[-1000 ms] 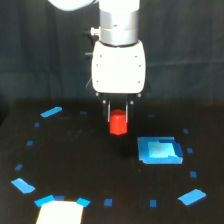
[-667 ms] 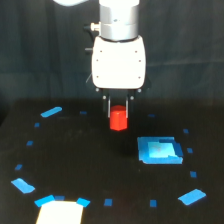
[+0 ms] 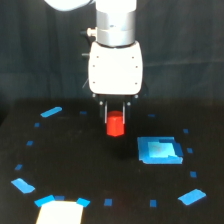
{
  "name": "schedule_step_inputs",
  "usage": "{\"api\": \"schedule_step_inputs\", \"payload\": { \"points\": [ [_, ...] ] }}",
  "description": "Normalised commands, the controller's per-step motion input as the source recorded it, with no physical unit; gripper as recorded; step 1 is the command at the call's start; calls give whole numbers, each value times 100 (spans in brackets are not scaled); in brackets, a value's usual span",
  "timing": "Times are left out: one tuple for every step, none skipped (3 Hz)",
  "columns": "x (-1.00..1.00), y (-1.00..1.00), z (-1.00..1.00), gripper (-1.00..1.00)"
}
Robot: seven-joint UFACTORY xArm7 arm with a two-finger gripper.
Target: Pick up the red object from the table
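Red object (image 3: 115, 125): one, pinched in tool (image 3: 115, 120) above table (image 3: 75, 150); one blue square patch (image 3: 159, 150).

The small red-orange block (image 3: 115, 125) sits mid-frame between the gripper (image 3: 115, 114) fingers, above the black matte table (image 3: 90, 170). The large blue square patch (image 3: 159, 150) lies lower right of it.

Red object (image 3: 115, 125) above black table (image 3: 90, 170)

White boxy end effector (image 3: 115, 116), grey wrist
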Motion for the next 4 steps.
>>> {"api": "schedule_step_inputs", "payload": {
  "points": [
    [-26,32,-33,-96],
    [-13,-54,83,-100],
    [-40,-32,49,-73],
    [13,-10,14,-100]
  ]
}}
